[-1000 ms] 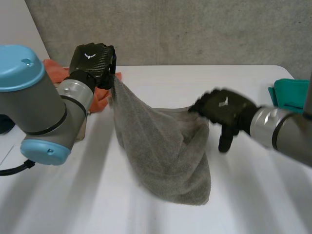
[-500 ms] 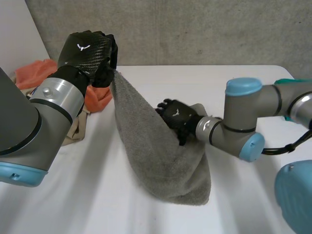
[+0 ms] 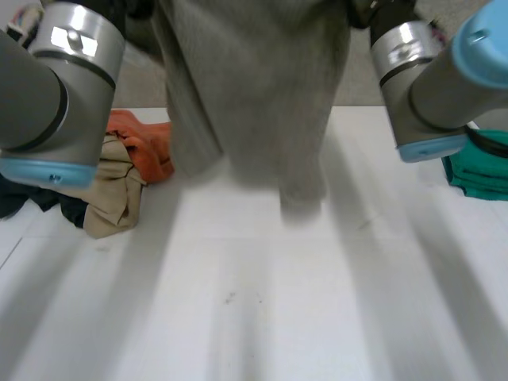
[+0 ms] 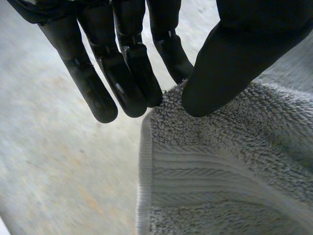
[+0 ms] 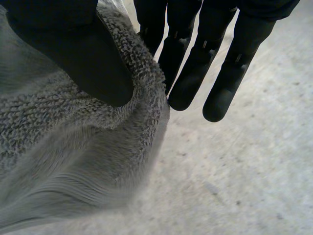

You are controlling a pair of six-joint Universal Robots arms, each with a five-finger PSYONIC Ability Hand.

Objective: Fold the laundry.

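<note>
My left hand (image 4: 127, 73) and right hand (image 5: 73, 54) each pinch a top corner of the towel (image 3: 254, 95), thumb against fingers. I'd lay it down level; its hem seems clear of the table (image 3: 317, 302).

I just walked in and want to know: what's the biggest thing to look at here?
A big grey towel hangs high over the white table. The left hand pinches one top corner, the right hand pinches its other end. Orange and beige clothes lie heaped at the table's left.
</note>
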